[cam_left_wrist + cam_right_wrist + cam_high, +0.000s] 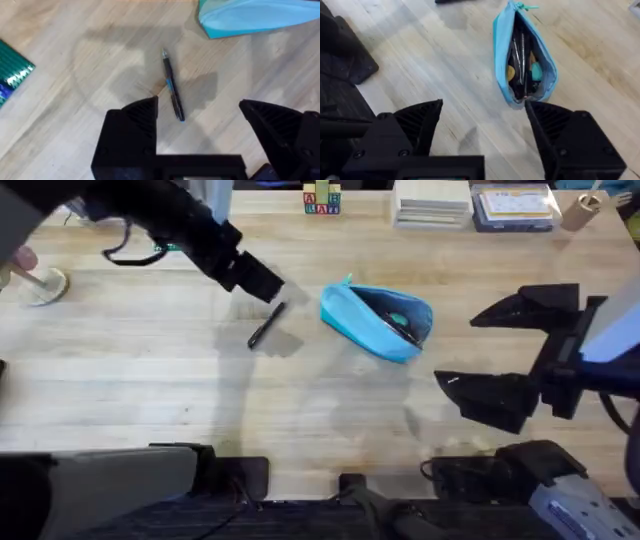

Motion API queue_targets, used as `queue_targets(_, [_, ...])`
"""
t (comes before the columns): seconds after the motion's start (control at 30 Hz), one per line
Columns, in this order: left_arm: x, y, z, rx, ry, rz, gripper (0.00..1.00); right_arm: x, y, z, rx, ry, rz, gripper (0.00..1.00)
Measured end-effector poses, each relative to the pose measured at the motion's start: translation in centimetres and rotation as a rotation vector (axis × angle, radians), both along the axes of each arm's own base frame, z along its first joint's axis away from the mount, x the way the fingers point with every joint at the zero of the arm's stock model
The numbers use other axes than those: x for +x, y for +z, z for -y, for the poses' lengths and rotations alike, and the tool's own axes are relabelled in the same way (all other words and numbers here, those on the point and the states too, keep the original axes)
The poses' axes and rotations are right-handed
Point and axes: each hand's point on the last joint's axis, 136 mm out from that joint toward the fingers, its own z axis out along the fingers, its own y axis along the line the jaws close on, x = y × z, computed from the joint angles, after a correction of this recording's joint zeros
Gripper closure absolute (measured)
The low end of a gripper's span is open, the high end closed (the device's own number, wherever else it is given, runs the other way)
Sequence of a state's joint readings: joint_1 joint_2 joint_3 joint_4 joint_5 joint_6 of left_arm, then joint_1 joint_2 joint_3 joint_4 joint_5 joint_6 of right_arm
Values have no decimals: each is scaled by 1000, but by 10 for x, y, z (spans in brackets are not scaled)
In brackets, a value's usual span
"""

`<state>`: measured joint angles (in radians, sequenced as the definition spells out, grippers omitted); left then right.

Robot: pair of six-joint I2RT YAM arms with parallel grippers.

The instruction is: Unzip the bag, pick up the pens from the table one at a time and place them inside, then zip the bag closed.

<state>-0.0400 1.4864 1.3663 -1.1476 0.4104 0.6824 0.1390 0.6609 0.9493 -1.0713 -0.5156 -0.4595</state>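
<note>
Jaws wide and empty, my left gripper (197, 117) hung over the pen (172, 90) lying on the table (150, 380) beside the unzipped bag (376, 320), while my right gripper (482, 125) waited open nearby.

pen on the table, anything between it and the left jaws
Nothing visible. The thin black pen lies alone on bare light wood table, directly below the open left gripper; the light blue pouch sits off to one side.

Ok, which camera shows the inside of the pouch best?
The right wrist view: it looks straight into the open pouch, showing pens already inside. Overhead shows the pouch from the side with a dark opening. The left wrist view catches a closed blue corner.
</note>
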Motion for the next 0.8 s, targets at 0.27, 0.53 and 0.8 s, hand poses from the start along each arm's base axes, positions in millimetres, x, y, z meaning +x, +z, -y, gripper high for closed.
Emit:
queue_targets(0.27, [9, -34, 4, 127, 75, -94, 7, -1, -1, 0, 1, -2, -9, 5])
queue_targets(0.53, [13, -84, 7, 257, 145, -226, 5, -1, -1, 0, 1, -2, -9, 5])
queue_targets(0.8, [29, -112, 15, 314, 135, -215, 5, -1, -1, 0, 1, -2, -9, 5])
